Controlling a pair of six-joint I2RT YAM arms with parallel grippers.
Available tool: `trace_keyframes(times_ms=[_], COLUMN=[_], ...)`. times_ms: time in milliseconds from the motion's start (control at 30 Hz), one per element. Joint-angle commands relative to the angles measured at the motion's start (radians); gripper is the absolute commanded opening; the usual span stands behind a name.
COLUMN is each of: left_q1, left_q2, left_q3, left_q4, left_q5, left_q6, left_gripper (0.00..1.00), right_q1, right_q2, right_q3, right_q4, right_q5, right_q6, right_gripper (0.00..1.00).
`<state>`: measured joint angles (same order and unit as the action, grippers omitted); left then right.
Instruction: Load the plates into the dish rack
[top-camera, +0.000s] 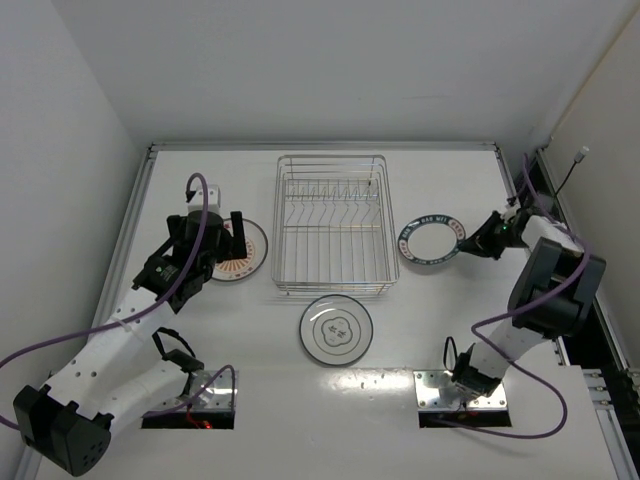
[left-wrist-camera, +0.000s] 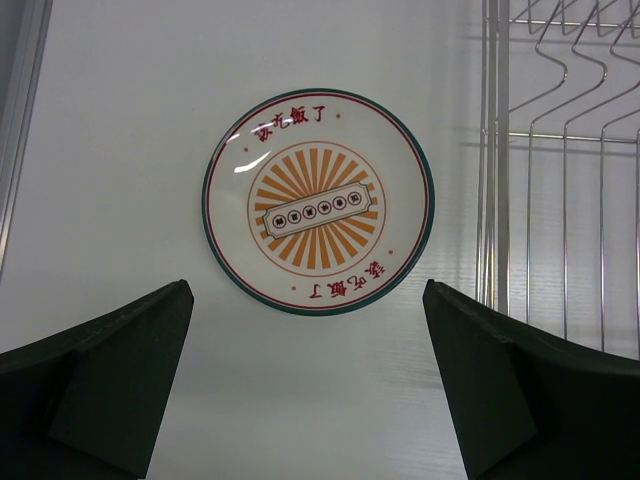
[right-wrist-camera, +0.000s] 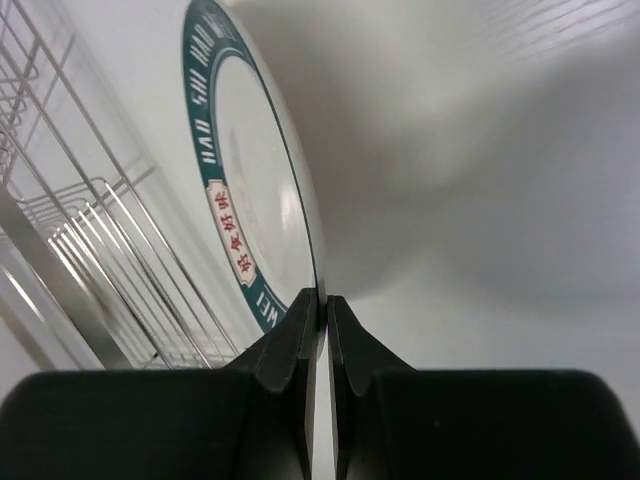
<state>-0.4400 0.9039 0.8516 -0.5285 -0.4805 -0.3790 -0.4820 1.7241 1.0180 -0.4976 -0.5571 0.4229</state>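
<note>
Right gripper (right-wrist-camera: 322, 300) pinched tight on the rim of the teal-ring plate (right-wrist-camera: 250, 190), which sits tilted at 3 o'clock of the dish rack (top-camera: 331, 225). Left gripper (left-wrist-camera: 307, 287) spread wide, holding nothing, over the sunburst plate (left-wrist-camera: 318, 203) at the rack's 9 o'clock. Thin-circle plate (top-camera: 336, 330) lies flat at 6 o'clock.

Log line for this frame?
left gripper: open over sunburst plate | right gripper: shut on teal-ring plate rim | dish rack: no plates | thin-circle plate: untouched

dish rack (top-camera: 279, 225): centre | left plate (top-camera: 246, 263): beside it | right plate (top-camera: 431, 240): opposite side | near plate (top-camera: 336, 329): in front
</note>
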Motion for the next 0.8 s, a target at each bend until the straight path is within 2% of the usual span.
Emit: trace_keyframes(times_ms=[0,267,600,767], left_q1=[-0.006,-0.006,-0.006,-0.006], left_q2=[0.001,0.010,0.020,0.020], left_q3=[0.026,0.026,0.035,0.035], left_q4=[0.007,0.007,-0.002,-0.002], left_q5=[-0.020,-0.020,-0.029,-0.029], left_q6=[-0.008,-0.008,-0.017,-0.017], left_gripper=[1.00,1.00,1.00,1.00], right_q1=[0.000,0.034,0.082,0.158], right_q2=[-0.150,-0.380,-0.503,-0.535], right_q3=[0.082,0.073,0.143,0.241], right_q4=[-0.077,-0.099,-0.147,-0.168], right_q5=[0.142,0.258,0.373,0.408], right_q6=[0.002,0.065,0.065,0.088], right_gripper=[0.00,0.00,0.00,0.00])
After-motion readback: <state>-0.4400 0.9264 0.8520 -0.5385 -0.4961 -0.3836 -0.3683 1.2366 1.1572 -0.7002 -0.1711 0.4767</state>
